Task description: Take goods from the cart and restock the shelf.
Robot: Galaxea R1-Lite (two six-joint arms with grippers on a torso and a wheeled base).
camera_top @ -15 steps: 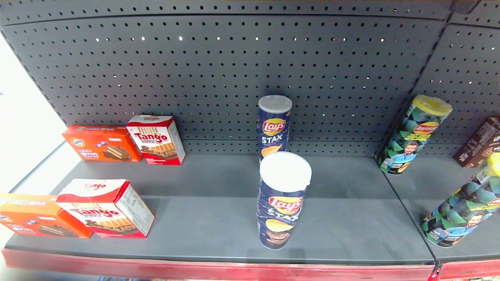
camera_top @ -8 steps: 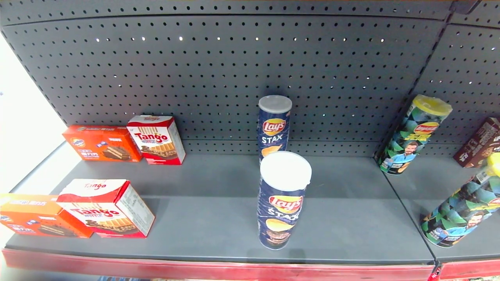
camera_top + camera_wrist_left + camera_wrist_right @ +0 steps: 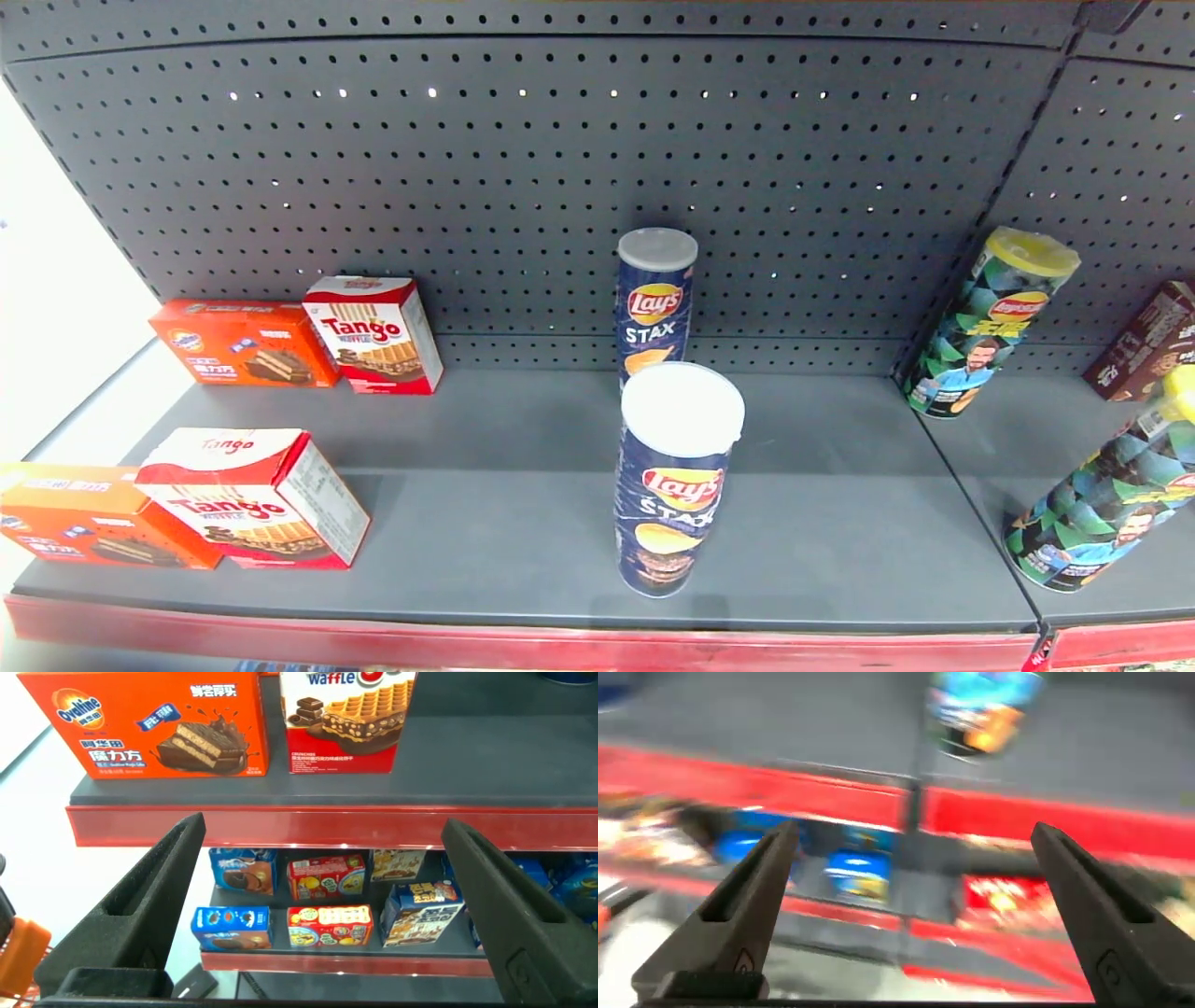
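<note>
**Both claws empty and apart; shelf part-stocked**

The left gripper (image 3: 322,826) is seen with its jaws spread wide and nothing between them, facing the red front lip of the shelf (image 3: 504,504). The right gripper (image 3: 915,833) is likewise spread and empty.

On the shelf, 2 blue chip cans are stood upright at the centre of the head view, the front chip can (image 3: 674,485) near the lip and the rear chip can (image 3: 655,303) against the pegboard. 2 wafer boxes (image 3: 257,499) and 2 orange boxes (image 3: 93,527) are placed at the left, in lower-left and mid-left pairs. 2 green cans (image 3: 990,322) are stood upright at the right.

Such goods are judged light. The cans are likely stiff card tubes with a smooth, slippery wrap; being tall and narrow, they would be tipped easily, so a hold around the mid-body is advised, not at the lid. The boxes are probably thin card, easily dented, and are best taken across the 2 broad faces with modest force.
</note>
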